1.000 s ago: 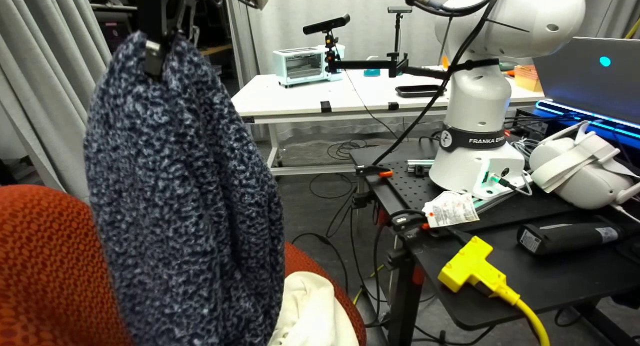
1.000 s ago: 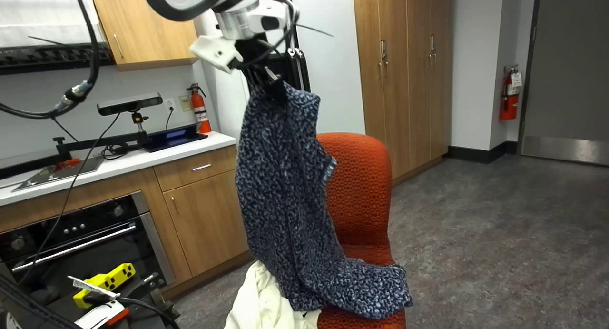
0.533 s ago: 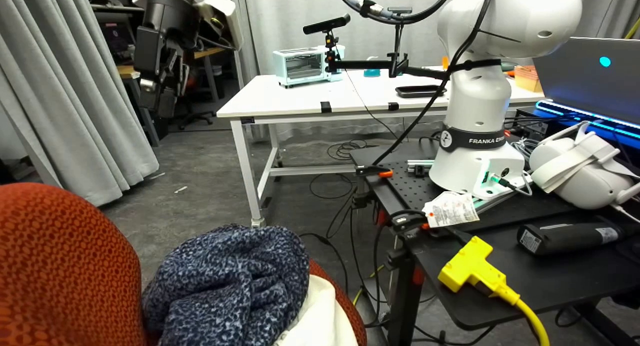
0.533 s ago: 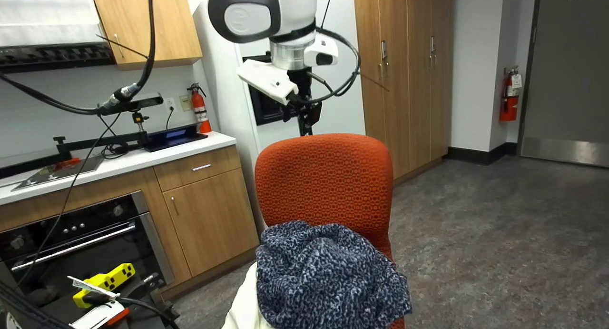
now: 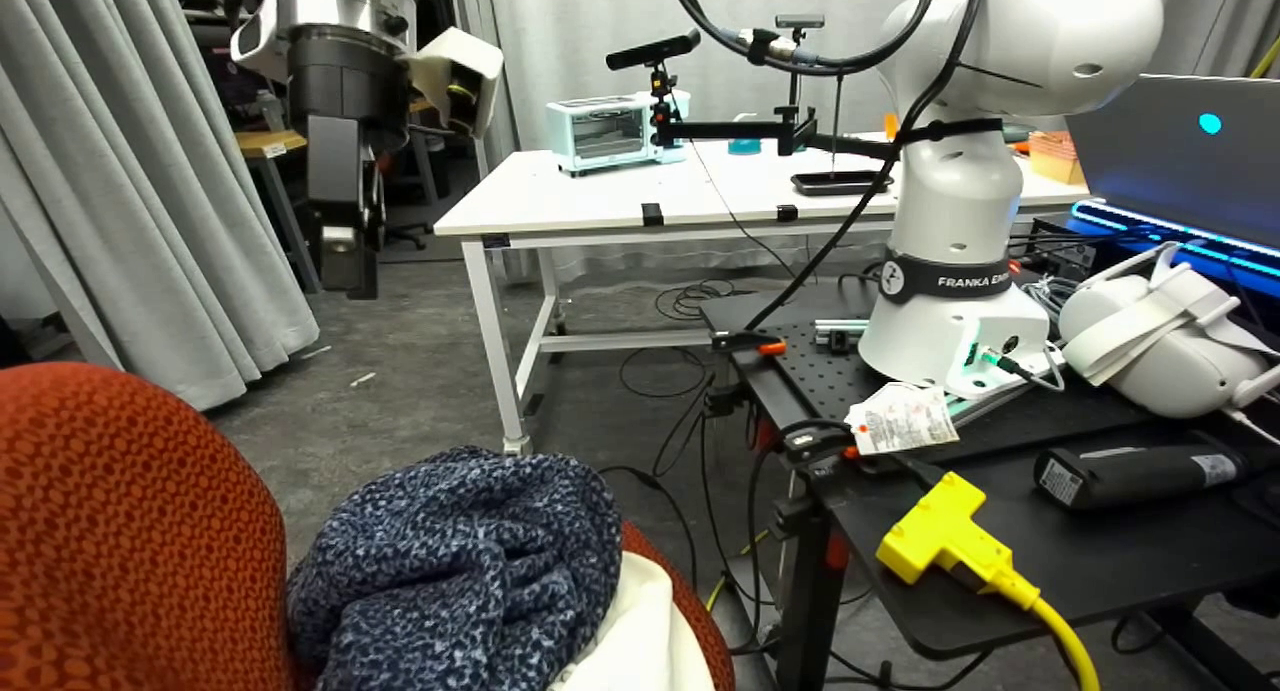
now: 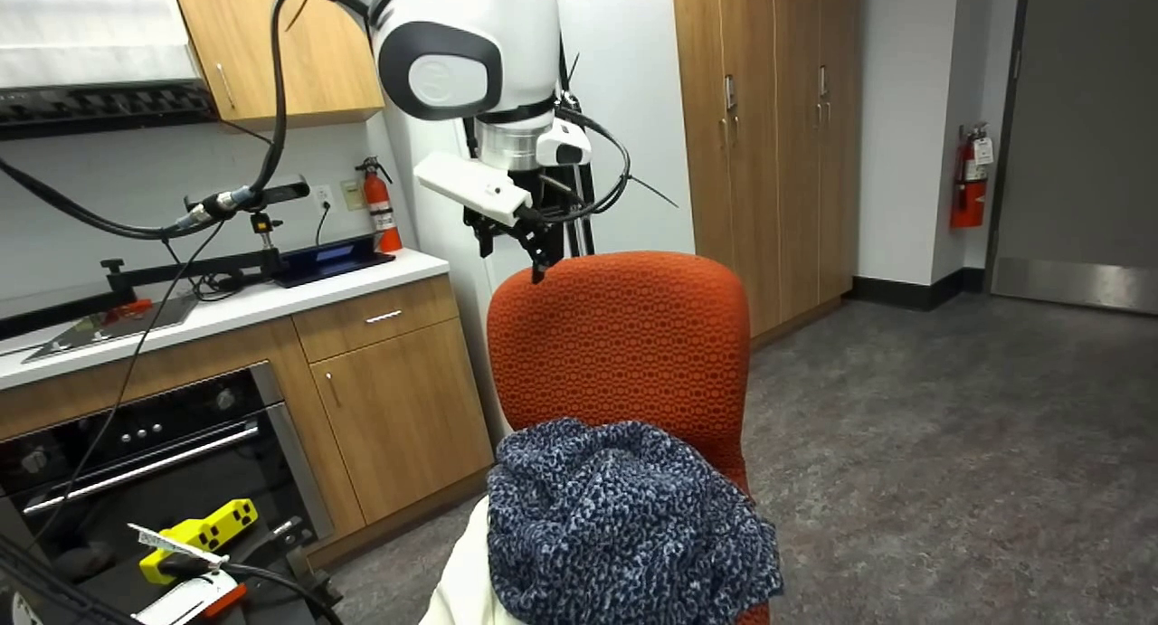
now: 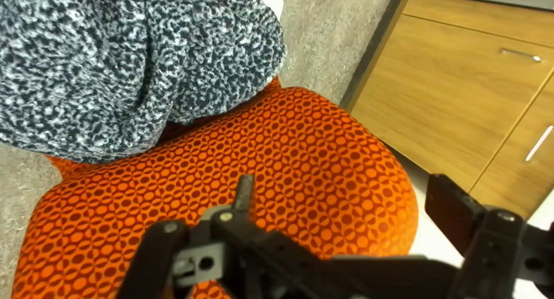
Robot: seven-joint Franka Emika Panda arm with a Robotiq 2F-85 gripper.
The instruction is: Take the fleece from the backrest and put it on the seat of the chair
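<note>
The fleece point(image 6: 624, 525), mottled navy with pale speckles, lies bunched on the seat of the chair in both exterior views. Most of the seat point(image 5: 695, 616) is covered by it; a strip of rust-orange edge shows. The orange backrest point(image 6: 624, 345) rises bare behind the heap. My gripper point(image 5: 350, 271) hangs in the air beyond the chair, well above the fleece and apart from it. In the wrist view the gripper point(image 7: 346, 195) has its fingers spread wide over the backrest point(image 7: 281, 160), nothing between them, and the fleece point(image 7: 108, 74) lies past the backrest's lower edge.
A cream cloth point(image 5: 635, 631) pokes out from under the fleece at the seat's side. Beside the chair stands a black cart point(image 5: 1000, 561) with a yellow power block point(image 5: 945, 536) and the robot's base. Wooden cabinets point(image 6: 389, 390) are behind; a white table point(image 5: 600, 196) carries a toaster oven.
One second ago the fleece hung upright from my gripper. The gripper has let go, and the fleece has dropped into a heap on the seat. Afterwards the arm shifted and came a little lower.
</note>
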